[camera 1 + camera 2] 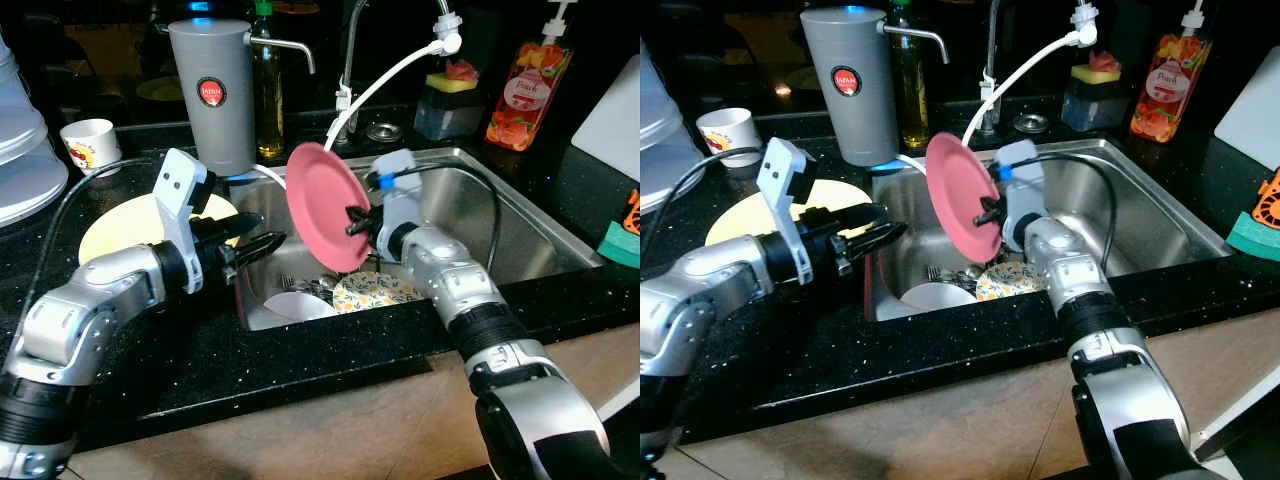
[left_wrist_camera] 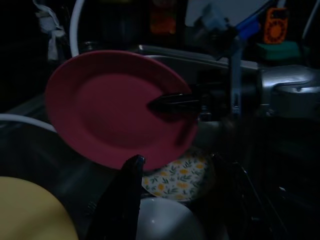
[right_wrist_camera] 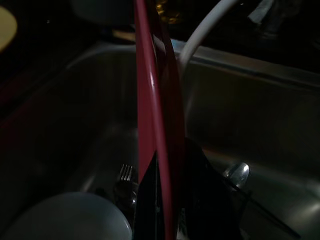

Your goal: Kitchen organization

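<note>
The right gripper (image 1: 354, 222) is holding a red plate (image 1: 328, 205) on edge in its jaws above the sink (image 1: 520, 225); the left gripper (image 1: 262, 245) is hovering at the sink's left rim, jaws narrowly parted

Dusky pink-red plate (image 1: 325, 200), plain, without pattern. Below it in the steel-grey sink (image 1: 520, 225), a white dish (image 1: 372, 291) strewn with yellow flowers and green leaves, beside a plain white bowl (image 1: 295, 305). Pale yellow plate (image 1: 115, 228) on the black, white-speckled surface (image 1: 300, 355). Grey canister (image 1: 212, 95) with a round red badge. White cup (image 1: 90, 142) with red print. Orange-red soap bottle (image 1: 527, 90) with a white pump.
</note>
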Motion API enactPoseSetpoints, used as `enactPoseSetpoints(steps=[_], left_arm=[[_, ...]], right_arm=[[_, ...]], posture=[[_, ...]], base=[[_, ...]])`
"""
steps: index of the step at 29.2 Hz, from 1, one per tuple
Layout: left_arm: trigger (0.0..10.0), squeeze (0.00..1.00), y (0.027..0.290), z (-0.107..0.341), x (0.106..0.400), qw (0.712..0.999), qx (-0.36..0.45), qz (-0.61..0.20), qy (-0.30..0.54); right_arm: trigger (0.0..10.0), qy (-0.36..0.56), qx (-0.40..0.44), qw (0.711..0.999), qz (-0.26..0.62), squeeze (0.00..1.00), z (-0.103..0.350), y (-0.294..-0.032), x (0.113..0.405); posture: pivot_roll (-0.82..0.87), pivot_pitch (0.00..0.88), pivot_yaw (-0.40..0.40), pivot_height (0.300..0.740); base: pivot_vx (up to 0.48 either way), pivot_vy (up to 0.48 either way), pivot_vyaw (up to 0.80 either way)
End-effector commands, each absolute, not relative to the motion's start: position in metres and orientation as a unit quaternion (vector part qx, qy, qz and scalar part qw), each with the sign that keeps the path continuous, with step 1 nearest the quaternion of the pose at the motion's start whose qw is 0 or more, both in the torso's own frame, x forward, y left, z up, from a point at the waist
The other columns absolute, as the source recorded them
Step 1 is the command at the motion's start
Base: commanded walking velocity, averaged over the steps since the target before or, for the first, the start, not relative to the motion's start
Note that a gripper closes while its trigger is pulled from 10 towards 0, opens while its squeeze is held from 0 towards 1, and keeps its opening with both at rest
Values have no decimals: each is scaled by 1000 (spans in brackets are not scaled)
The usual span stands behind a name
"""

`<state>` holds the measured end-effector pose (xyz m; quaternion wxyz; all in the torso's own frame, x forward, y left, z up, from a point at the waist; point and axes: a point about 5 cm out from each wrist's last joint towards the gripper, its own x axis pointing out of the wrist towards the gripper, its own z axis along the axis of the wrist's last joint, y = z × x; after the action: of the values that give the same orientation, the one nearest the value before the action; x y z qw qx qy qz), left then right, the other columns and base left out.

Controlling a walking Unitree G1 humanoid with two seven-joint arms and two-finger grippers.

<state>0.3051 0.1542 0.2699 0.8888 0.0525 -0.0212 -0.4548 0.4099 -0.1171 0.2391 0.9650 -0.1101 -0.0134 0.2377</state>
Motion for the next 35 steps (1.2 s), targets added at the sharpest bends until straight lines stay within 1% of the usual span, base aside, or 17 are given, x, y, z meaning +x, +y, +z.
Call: enactPoseSetpoints(steps=[1, 3, 6, 7, 8, 10, 11, 19, 20, 22, 23, 26, 27, 31, 33, 34, 35], left_arm=[[10000, 0, 154, 265, 301, 883, 75, -464, 4], [10000, 0, 154, 265, 301, 883, 75, -464, 4], [10000, 0, 155, 262, 300, 878, 86, -471, 21], [10000, 0, 155, 261, 299, 875, 93, -474, 25], [10000, 0, 155, 260, 297, 872, 97, -478, 32], [10000, 0, 156, 259, 296, 871, 100, -481, 37], [10000, 0, 156, 258, 296, 870, 108, -480, 43], [10000, 0, 160, 249, 294, 869, 142, -469, 73], [10000, 0, 160, 249, 294, 868, 141, -470, 73], [10000, 0, 160, 249, 293, 868, 140, -471, 74], [10000, 0, 160, 249, 294, 869, 141, -468, 73], [10000, 0, 161, 251, 297, 876, 144, -456, 65], [10000, 0, 163, 254, 302, 887, 141, -436, 53], [10000, 0, 169, 267, 317, 920, 132, -369, 12], [10000, 0, 176, 278, 326, 942, 123, -311, -25], [10000, 0, 176, 278, 326, 942, 123, -311, -25], [10000, 0, 183, 287, 332, 956, 111, -266, -52]], right_arm=[[0, -23, -153, 956, 249, 0, 245, -113, 412], [0, -23, -153, 956, 249, 0, 245, -113, 412], [118, -1, -203, 945, 257, 0, 241, -111, 414], [3098, 6, -217, 941, 259, 0, 240, -111, 415], [4275, 15, -232, 937, 261, 0, 239, -111, 416], [4275, 20, -241, 934, 262, 0, 238, -112, 416], [10000, 25, -256, 930, 262, 0, 237, -112, 417], [10000, 36, -281, 928, 244, 0, 238, -124, 419], [10000, 37, -280, 929, 240, 918, 239, -126, 420], [10000, 38, -280, 930, 236, 918, 239, -128, 420], [10000, 38, -277, 931, 235, 1000, 240, -129, 421], [10000, 28, -280, 933, 224, 1000, 244, -131, 421], [10000, 17, -277, 936, 215, 0, 248, -133, 422], [10000, -29, -263, 947, 184, 0, 268, -137, 424], [10000, -67, -223, 958, 165, 0, 283, -139, 425], [10000, -67, -223, 958, 165, 0, 283, -139, 425], [10000, -88, -165, 968, 166, 0, 294, -138, 425]], posture=[[54, 111, 27, 740], [54, 111, 27, 740], [56, 109, 27, 740], [56, 109, 27, 740], [56, 109, 27, 740], [56, 109, 27, 740], [56, 109, 27, 740], [55, 98, 23, 740], [55, 97, 23, 740], [54, 95, 23, 740], [54, 94, 24, 740], [54, 94, 24, 740], [52, 92, 26, 740], [52, 92, 25, 740], [52, 92, 25, 740], [52, 92, 25, 740], [52, 97, 23, 740]], base=[[0, 0, 0], [0, 0, 0], [0, 0, 0], [0, 0, 0], [0, 0, 0], [0, 0, 0], [0, 0, 0], [0, 0, 0], [0, 0, 0], [0, 0, 0], [0, 0, 0], [0, 0, 0], [0, 0, 0], [0, 0, 0], [0, 0, 0], [0, 0, 0], [0, 0, 0]])
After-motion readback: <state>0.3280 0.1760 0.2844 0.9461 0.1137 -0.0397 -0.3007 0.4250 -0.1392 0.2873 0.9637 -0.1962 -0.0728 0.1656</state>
